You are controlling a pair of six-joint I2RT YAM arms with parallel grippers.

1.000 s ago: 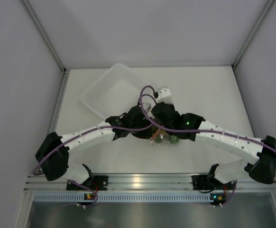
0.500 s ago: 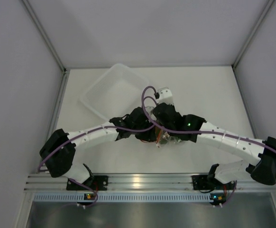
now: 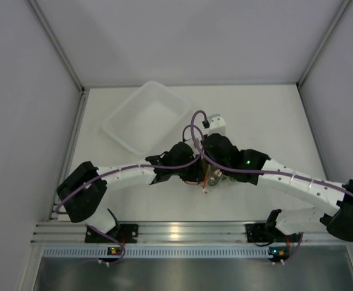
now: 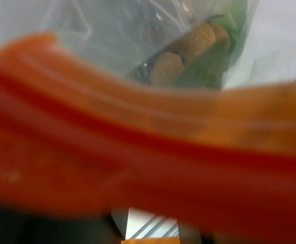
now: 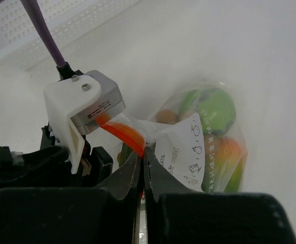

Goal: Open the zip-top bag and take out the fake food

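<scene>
The zip-top bag (image 5: 209,137) is a clear crinkly pouch with a white printed label, held off the table between both arms. My right gripper (image 5: 144,152) is shut on its red-orange zip strip (image 5: 125,133). Fake food shows through the plastic: a green ball (image 5: 214,109), an orange-and-green piece (image 5: 224,152) and tan-brown balls with leaves (image 4: 188,48). In the left wrist view the zip strip (image 4: 148,152) fills the frame as a blur right against the camera. My left gripper (image 3: 190,173) sits at the strip's other side, its jaws hidden. In the top view the bag (image 3: 211,179) is mostly covered by the wrists.
A rigid clear plastic tray (image 3: 146,118) lies at the back left of the white table, close behind the left wrist. White walls enclose the table on three sides. The metal rail (image 3: 176,230) with the arm bases runs along the near edge.
Both wrists have drifted slightly right with the bag between them. The left arm has swung in toward the centre, and the food that showed below the grippers is now mostly covered.
</scene>
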